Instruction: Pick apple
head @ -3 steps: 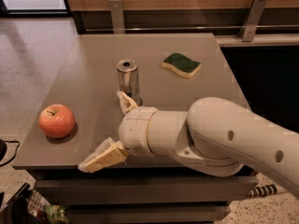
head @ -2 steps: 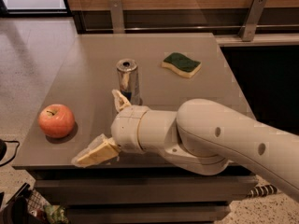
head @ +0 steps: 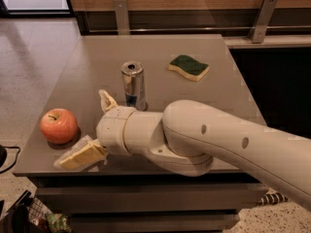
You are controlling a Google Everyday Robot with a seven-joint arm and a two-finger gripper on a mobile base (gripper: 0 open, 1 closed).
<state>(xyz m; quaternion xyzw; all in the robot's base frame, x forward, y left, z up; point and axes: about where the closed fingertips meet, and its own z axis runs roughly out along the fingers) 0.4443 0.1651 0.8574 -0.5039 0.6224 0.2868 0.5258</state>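
- Table [head: 194, 101]: the apple sits near its 8 o'clock corner.
- Arm [head: 218, 144]: reaches in from 4 o'clock.
- Gripper [head: 83, 129]: jaws spread apart, empty, mouth facing 9 o'clock.
- Apple [head: 58, 125]: round, upright, just beside the jaws at their 9 o'clock, not yet between them.

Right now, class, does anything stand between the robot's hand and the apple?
Nothing visible does. The open hand sits beside the apple, only bare table between them; the can and sponge stand farther back.

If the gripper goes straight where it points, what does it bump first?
Probably the apple: the open gripper, close beside it over the table, points at it, though depth is unclear.
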